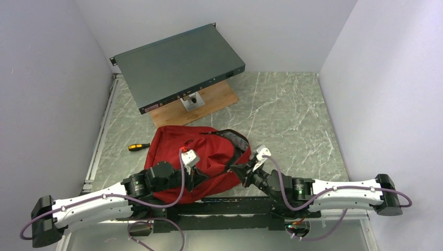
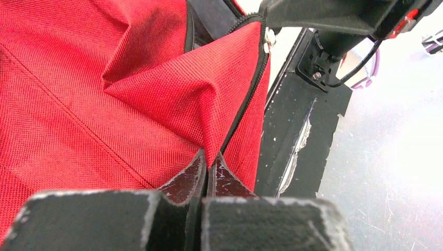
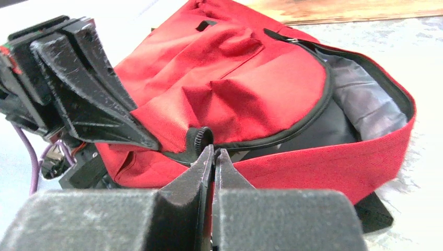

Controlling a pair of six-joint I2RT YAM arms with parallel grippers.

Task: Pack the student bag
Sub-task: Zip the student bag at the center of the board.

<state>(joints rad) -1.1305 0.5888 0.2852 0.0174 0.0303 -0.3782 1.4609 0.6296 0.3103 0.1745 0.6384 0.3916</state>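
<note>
Left tool (image 2: 209, 163) pinches a fold of the student bag (image 1: 211, 154), right tool (image 3: 213, 154) pinches its zip edge (image 3: 271, 137); pull hard and the cloth may slip out

My left arm (image 1: 89, 205) lies low along near edge, base far left, forearm angled in toward centre. My left gripper (image 2: 209, 159) closed: fingers (image 2: 183, 180) pressed together, pinching fold of student bag (image 2: 78, 104) at zipper edge. My right arm (image 1: 339, 191) mirrors it, low from far right, wrist bent inward. My right gripper (image 3: 213, 152) closed too: fingers (image 3: 188, 178) tight on black zipper rim of same bag. Two grippers near each other, tips pointing inward, not touching.
</note>
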